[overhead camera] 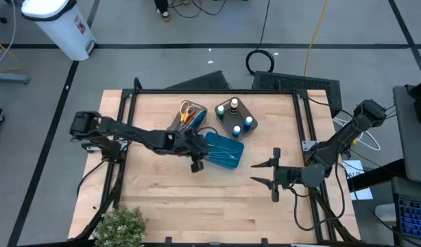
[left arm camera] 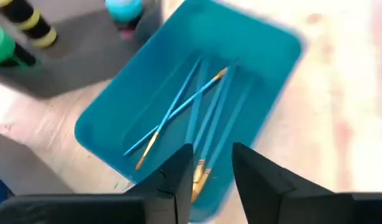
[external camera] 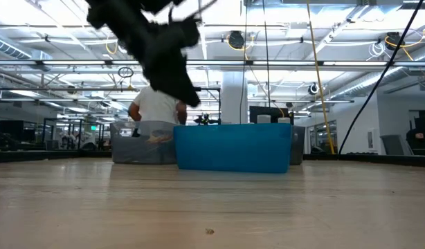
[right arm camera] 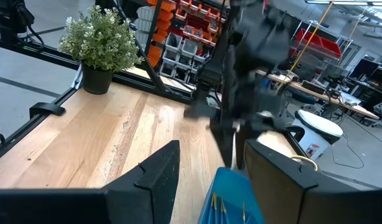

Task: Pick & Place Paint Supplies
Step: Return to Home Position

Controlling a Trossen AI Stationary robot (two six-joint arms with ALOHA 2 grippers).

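spread left tool (left arm camera: 213, 157) above blue brushes (left arm camera: 176, 111) in teal tray (left arm camera: 269, 53)

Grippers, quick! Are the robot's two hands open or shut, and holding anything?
Left gripper: open, empty, above the teal tray of blue brushes.
Right gripper: open, empty, over the table.

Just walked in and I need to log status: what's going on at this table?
The left arm's end effector hangs open and empty at the left edge of the teal tray, where several blue brushes lie. The right end effector waits open over the table to the tray's right. Scissors and paint bottles sit in grey bins behind the tray.
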